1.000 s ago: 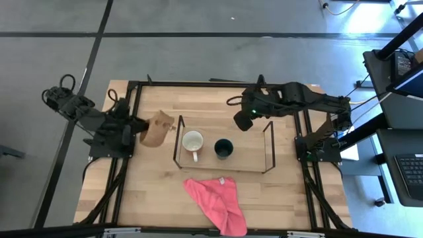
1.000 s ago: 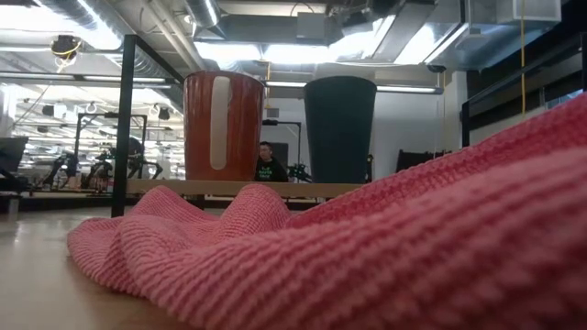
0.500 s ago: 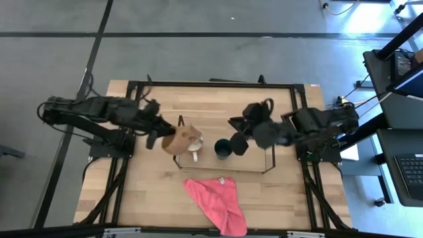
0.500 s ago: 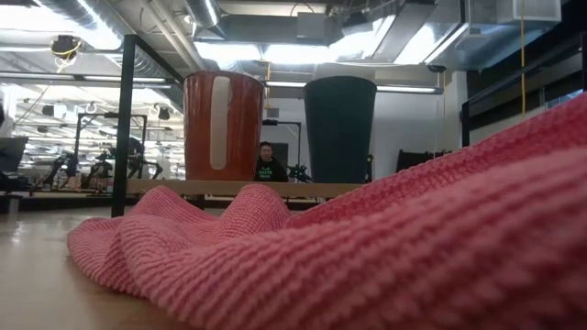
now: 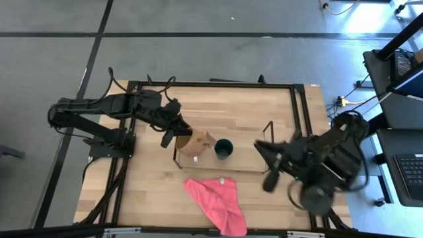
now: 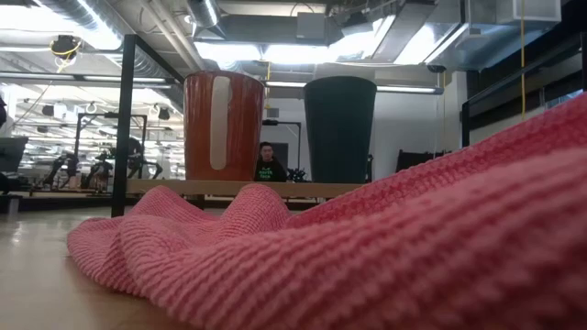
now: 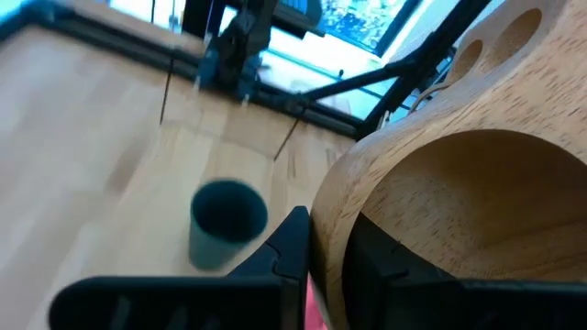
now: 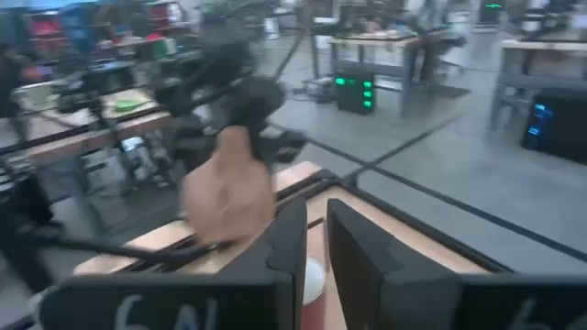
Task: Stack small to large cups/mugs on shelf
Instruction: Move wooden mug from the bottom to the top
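Left gripper [image 5: 177, 129] fingers pinch the wooden cup [image 5: 194, 144] wall; center it over the mug [image 6: 223, 126] before lowering. Right gripper [image 5: 269, 173] fingers nearly together, empty.

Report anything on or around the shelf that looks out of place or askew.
The tan wooden cup hangs tilted in the left gripper above the red mug, not standing. The pink cloth lies crumpled before the shelf.

Light wooden table [image 5: 152, 192]; on it, black wire shelf [image 5: 268, 147] and crumpled pink cloth [image 5: 217, 201]
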Controlling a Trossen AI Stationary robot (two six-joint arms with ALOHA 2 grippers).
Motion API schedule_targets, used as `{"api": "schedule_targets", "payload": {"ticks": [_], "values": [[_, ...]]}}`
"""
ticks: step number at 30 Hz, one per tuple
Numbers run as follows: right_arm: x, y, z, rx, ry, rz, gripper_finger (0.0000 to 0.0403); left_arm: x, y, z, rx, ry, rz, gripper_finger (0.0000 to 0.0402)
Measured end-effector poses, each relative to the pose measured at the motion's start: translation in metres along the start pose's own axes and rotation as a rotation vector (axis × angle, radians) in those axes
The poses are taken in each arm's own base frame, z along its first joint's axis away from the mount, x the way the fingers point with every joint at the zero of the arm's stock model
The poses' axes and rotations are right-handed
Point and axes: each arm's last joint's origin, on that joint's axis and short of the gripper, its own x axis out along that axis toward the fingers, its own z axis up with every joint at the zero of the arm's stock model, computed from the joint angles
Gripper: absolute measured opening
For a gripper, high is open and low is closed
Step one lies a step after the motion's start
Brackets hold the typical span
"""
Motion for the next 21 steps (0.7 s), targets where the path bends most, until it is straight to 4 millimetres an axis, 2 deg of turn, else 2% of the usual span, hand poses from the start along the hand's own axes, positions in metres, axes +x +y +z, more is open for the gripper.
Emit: {"api": "schedule_targets", "payload": {"ticks": [3,8,15,21], "values": [[-0.020,0.003,-0.005,0.012,-0.052,0.012,0.0049,0.004,-0.003,0.016,0.057,-0.019,-0.003,0.0032],[-0.039,0.014,-0.017,0.049,-0.111,0.030,0.0049,0.021,-0.005,0.039,0.085,0.001,0.018,0.0032],[-0.070,0.018,-0.036,0.100,-0.101,0.125,0.0049,0.066,-0.003,0.052,0.088,0.103,0.035,0.0032],[-0.100,0.015,-0.042,0.111,-0.095,0.213,0.0049,0.105,0.000,0.062,0.157,0.167,0.058,0.0032]]}}
